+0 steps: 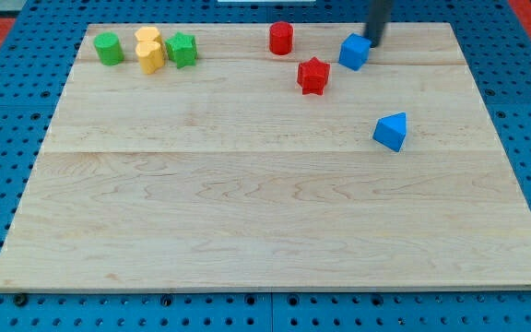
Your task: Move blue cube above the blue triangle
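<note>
The blue cube sits near the view's top, right of centre. The blue triangle lies lower and slightly to the right of it. My tip is at the cube's upper right corner, touching or nearly touching it. The rod comes down from the view's top edge.
A red star lies just left and below the blue cube, and a red cylinder is farther left. At the top left stand a green cylinder, a yellow block and a green star. The wooden board rests on a blue pegboard.
</note>
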{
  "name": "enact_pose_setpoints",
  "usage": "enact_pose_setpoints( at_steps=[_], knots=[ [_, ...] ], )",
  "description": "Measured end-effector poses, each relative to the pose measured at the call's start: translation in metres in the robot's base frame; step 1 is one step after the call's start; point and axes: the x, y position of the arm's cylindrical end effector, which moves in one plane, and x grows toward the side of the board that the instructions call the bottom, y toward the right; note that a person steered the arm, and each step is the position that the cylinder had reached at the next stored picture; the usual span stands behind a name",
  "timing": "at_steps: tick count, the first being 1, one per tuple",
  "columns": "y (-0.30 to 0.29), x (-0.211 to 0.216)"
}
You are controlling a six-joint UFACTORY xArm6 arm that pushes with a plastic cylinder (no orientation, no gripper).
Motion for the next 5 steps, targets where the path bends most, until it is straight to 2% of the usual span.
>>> enact_pose_setpoints(
  at_steps=[1, 2, 3, 4, 5],
  knots=[
    [-0.043, 0.026],
    [-0.016, 0.094],
    [-0.009, 0.084],
    [-0.034, 0.051],
    [0.044, 0.067]
  ],
)
